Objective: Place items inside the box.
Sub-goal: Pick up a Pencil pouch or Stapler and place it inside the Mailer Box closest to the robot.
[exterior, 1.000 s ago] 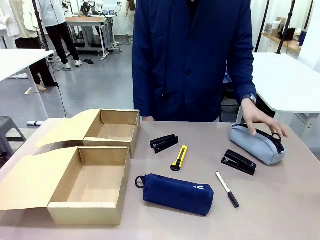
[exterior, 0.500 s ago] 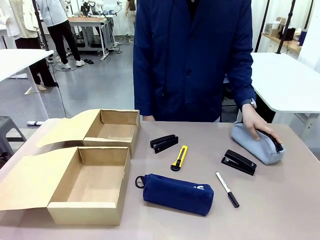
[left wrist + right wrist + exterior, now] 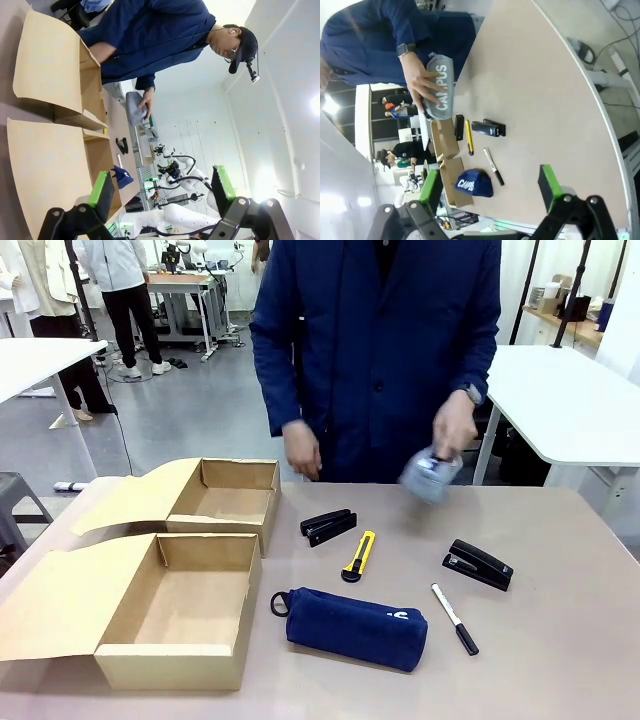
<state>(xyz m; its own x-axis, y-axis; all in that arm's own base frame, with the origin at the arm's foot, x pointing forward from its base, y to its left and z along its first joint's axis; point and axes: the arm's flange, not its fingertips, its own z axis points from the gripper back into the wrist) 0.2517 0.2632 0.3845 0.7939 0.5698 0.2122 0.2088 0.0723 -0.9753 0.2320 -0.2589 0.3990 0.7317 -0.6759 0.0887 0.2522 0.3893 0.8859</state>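
table (image 3: pixel 580 670): beige-brown top | white side table (image 3: pixel 570 400): far right, behind | grey seat (image 3: pixel 15 495): far left edge

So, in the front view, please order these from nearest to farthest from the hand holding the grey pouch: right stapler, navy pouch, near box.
1. Right stapler, right side, under the hand.
2. Navy pouch, front centre.
3. Near box, front left.
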